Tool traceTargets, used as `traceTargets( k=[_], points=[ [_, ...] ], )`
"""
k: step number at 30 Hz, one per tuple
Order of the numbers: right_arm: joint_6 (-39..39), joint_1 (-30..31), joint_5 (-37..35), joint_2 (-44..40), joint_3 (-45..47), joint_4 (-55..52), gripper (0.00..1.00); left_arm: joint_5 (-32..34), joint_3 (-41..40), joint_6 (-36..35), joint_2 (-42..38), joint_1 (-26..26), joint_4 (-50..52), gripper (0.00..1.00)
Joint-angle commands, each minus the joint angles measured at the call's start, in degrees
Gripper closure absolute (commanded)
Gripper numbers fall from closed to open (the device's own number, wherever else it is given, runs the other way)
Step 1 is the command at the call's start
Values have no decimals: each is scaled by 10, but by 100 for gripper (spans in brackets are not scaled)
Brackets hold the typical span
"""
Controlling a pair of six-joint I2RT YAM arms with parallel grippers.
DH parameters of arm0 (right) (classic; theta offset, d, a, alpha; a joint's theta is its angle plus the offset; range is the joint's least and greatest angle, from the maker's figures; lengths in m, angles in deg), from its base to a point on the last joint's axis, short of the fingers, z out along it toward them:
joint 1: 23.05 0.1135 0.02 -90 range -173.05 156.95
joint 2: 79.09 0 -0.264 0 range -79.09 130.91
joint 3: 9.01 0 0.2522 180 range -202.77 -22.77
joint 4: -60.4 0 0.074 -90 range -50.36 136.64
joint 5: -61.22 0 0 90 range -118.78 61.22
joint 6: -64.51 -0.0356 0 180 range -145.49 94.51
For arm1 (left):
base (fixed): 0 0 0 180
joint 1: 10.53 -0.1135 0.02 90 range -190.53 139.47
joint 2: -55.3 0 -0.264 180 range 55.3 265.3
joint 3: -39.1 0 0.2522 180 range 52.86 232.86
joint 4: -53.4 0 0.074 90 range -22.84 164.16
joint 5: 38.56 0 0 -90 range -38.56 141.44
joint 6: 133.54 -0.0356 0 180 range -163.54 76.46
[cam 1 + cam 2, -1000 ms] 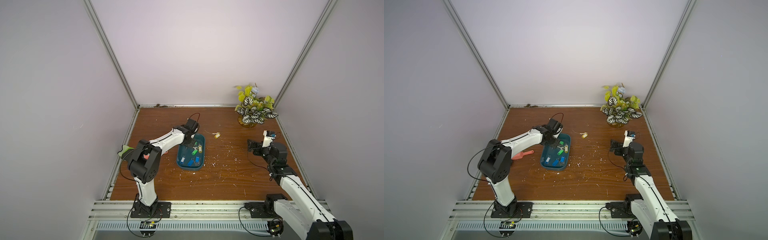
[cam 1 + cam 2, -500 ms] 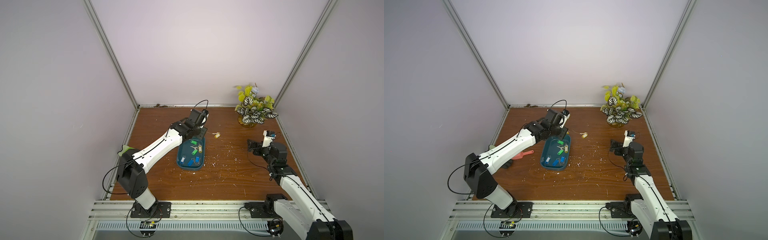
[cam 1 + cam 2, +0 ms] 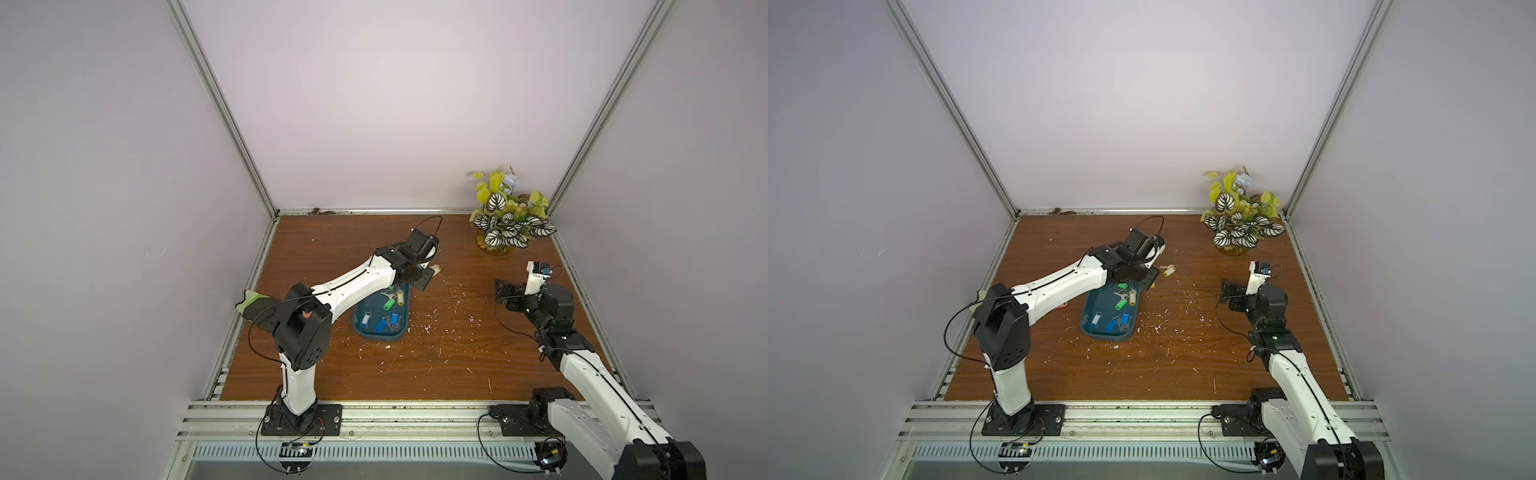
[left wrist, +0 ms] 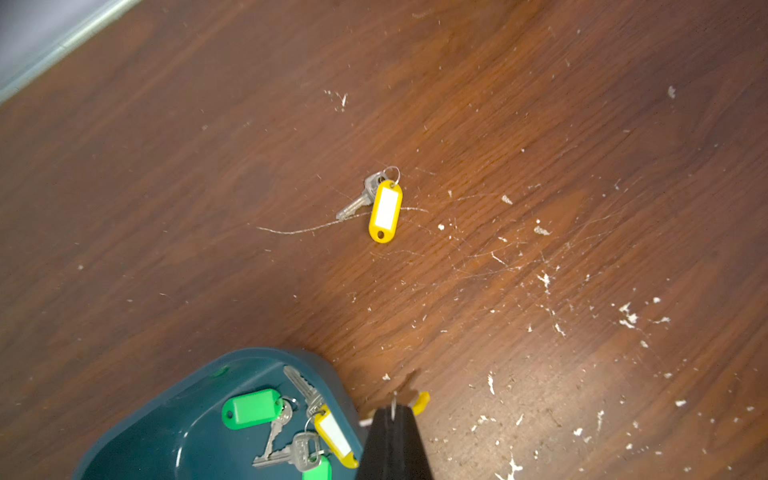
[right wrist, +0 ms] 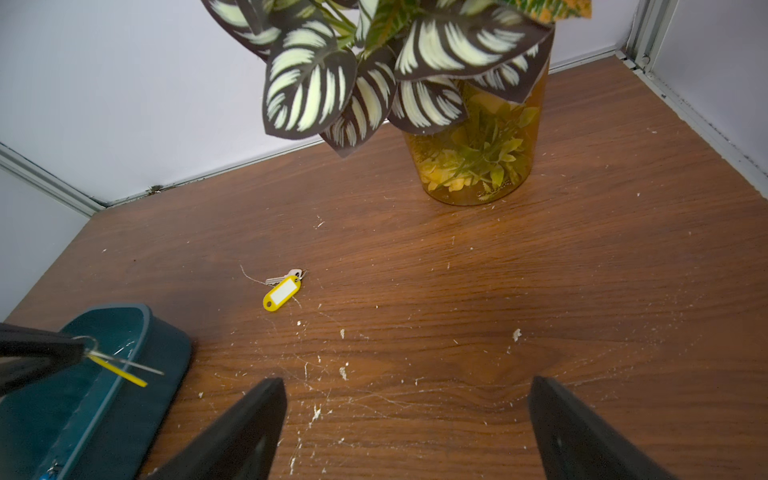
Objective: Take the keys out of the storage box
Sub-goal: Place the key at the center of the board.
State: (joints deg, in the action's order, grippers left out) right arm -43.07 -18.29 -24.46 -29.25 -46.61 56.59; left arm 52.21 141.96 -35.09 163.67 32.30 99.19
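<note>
Wooden tabletop [image 5: 457, 291] is strewn with white flecks. A yellow-tagged key [image 5: 118, 371] is clamped in the closed left gripper [image 4: 392, 415], with the storage box [image 5: 162, 353] rim just beside it and other keys [image 4: 253, 407] inside. The right gripper [image 5: 407, 382] is spread wide and empty.

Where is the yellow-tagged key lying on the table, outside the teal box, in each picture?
In a top view: the loose key, barely showing, just beyond the far end of the teal box.
In a top view: the key in plain sight, same place.
Left wrist view: the key on bare wood beyond the box's corner.
Right wrist view: the key between the box and the plant pot.
Shared landmark: the teal box, in all four.
</note>
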Motion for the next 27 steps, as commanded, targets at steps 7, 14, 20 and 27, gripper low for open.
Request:
traceTargets(
  k=[7, 14, 20, 27],
  points=[
    [3, 1, -11, -4, -22, 8, 2, -35, 8, 17, 62, 11, 10, 100],
    [3, 1, -7, 1, -21, 11, 2, -47, 24, 16, 90, 12, 9, 100],
    [3, 1, -5, 2, -18, 13, 2, -67, 67, 13, 135, 12, 10, 100],
    [6, 1, -8, -6, -14, 10, 2, -84, 116, 10, 183, 12, 11, 99]
  ],
)
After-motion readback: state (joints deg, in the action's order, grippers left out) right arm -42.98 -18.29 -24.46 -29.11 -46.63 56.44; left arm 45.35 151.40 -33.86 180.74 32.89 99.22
